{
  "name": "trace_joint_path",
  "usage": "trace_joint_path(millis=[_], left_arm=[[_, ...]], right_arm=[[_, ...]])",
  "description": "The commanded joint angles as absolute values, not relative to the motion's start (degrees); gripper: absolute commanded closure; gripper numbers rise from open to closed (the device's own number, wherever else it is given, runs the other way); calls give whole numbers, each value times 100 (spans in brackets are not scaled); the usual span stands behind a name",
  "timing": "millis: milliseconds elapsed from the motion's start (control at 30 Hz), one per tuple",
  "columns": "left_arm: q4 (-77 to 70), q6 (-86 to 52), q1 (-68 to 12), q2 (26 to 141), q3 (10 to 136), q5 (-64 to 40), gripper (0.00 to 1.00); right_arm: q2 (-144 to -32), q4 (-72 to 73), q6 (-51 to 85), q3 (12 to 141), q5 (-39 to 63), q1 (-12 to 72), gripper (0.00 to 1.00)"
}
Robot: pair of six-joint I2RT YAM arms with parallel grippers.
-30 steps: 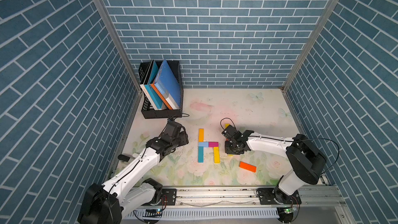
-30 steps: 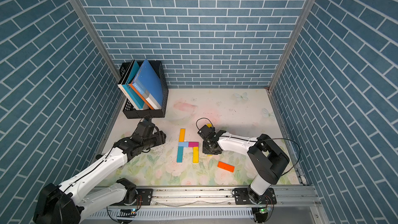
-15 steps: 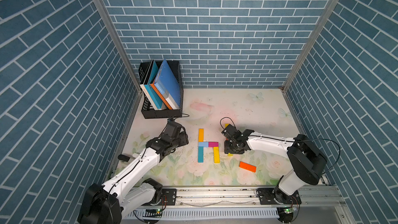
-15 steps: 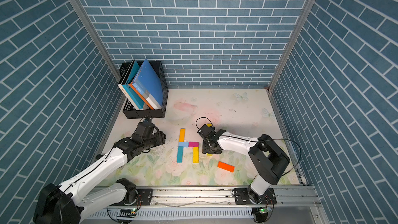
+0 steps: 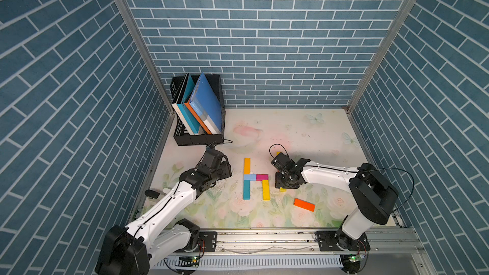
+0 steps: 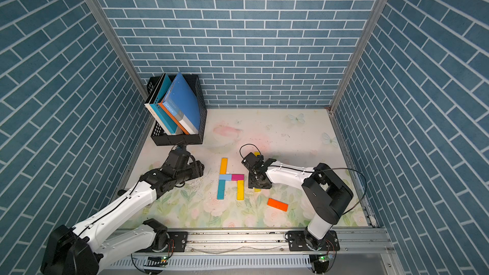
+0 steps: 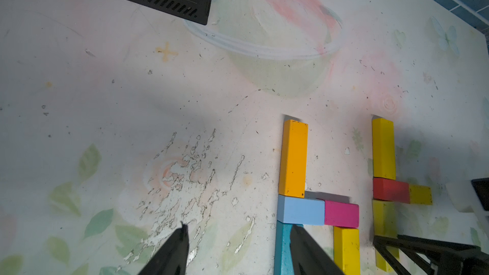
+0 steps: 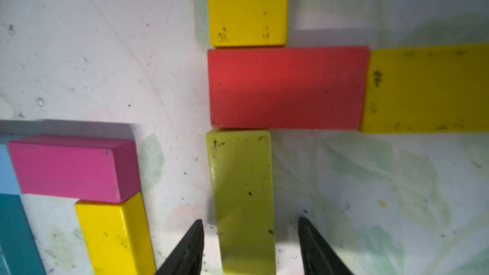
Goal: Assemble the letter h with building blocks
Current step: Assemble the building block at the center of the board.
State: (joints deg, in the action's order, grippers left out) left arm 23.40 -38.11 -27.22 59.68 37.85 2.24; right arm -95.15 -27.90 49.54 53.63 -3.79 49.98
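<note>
Right tool [image 8: 251,223] is spread and straddles the lower yellow block [image 8: 243,181], with a gap on both sides, so it pinches nothing. That block lies flat on the surface [image 5: 291,133], its end butted against the red block [image 8: 285,87], just beside the magenta block [image 8: 71,165] of the neighbouring letter.

Risk: lifting off at an angle, a fingertip [image 8: 194,236] could catch the block and skew the stem off the red. Clearance to the neighbouring letter is tight too.

The loose orange block [image 5: 304,204] lies well apart, and I'd guess it's the missing leg.

Right arm reaches low across the surface with the wrist pitched down. Left arm is stretched forward, left tool [image 7: 238,226] spread and empty
</note>
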Motion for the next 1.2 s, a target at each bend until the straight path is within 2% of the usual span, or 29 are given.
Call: trace_joint_path(millis=[0, 133, 367, 433, 500, 633, 667, 733, 867, 967, 1167], left_arm=[[2325, -3750, -2680, 5929, 3715, 232, 34], [2329, -3740, -2680, 5941, 3731, 232, 34], [2355, -3723, -2680, 5959, 3744, 222, 34], [2355, -3735, -2676, 5943, 3741, 231, 34], [2355, -3735, -2680, 5941, 3737, 237, 34], [2369, -3735, -2674, 5938, 3736, 237, 34], [2364, -3738, -2680, 5941, 3736, 235, 34], [2371, -3736, -2676, 5941, 3738, 237, 34], [2374, -3736, -2678, 5938, 3738, 235, 34], [2373, -3737, -2680, 5936, 3736, 237, 34], [2373, -3740, -2675, 5951, 3735, 226, 34]], right_arm=[[-9675, -2834, 5154, 5468, -400, 4988, 51], [-9660, -2864, 5308, 5441, -495, 4986, 59], [-9799, -2733, 5299, 5429, -447, 4984, 60], [-9832, -2733, 5308, 5465, -461, 4984, 68], [-9859, -2742, 5300, 5511, -465, 4983, 71], [-9888, -2788, 5308, 5532, -501, 4986, 70], [-9896, -2791, 5300, 5523, -494, 4990, 68], [-9892, -2838, 5266, 5549, -514, 4983, 56], [-9835, -2959, 5230, 5625, -620, 4989, 46], [-9840, -3006, 5203, 5672, -643, 4983, 46], [-9875, -3049, 5246, 5628, -718, 4970, 61]])
